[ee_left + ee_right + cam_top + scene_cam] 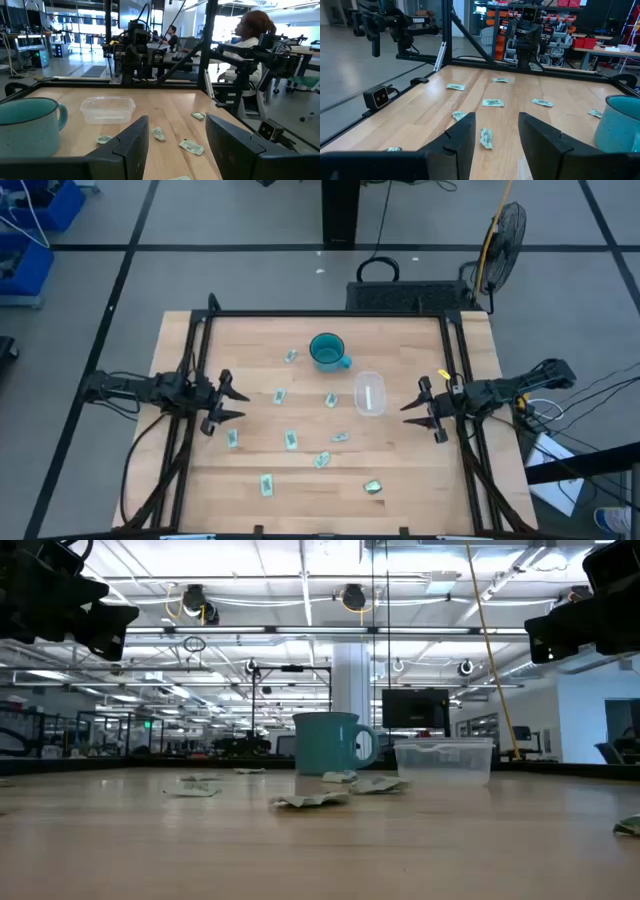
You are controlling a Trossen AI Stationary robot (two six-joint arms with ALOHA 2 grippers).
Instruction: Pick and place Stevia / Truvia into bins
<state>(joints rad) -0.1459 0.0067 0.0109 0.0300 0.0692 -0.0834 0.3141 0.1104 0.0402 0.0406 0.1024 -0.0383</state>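
Several small pale green and white packets lie flat and scattered on the wooden table, among them one [280, 395] left of centre, one [291, 440] in the middle and one [373, 487] near the front. The clear bin [370, 393] stands right of centre and is empty. My left gripper [234, 399] hovers open at the table's left, above the packets. My right gripper [415, 409] hovers open at the right, just beside the bin. Both are empty, as the left wrist view [176, 145] and the right wrist view [496, 135] show.
A teal mug [326, 351] with a handle stands just behind and left of the bin. Black frame rails [330, 313] run along the table's far, left and right sides. A person sits beyond the table in the left wrist view [252, 30].
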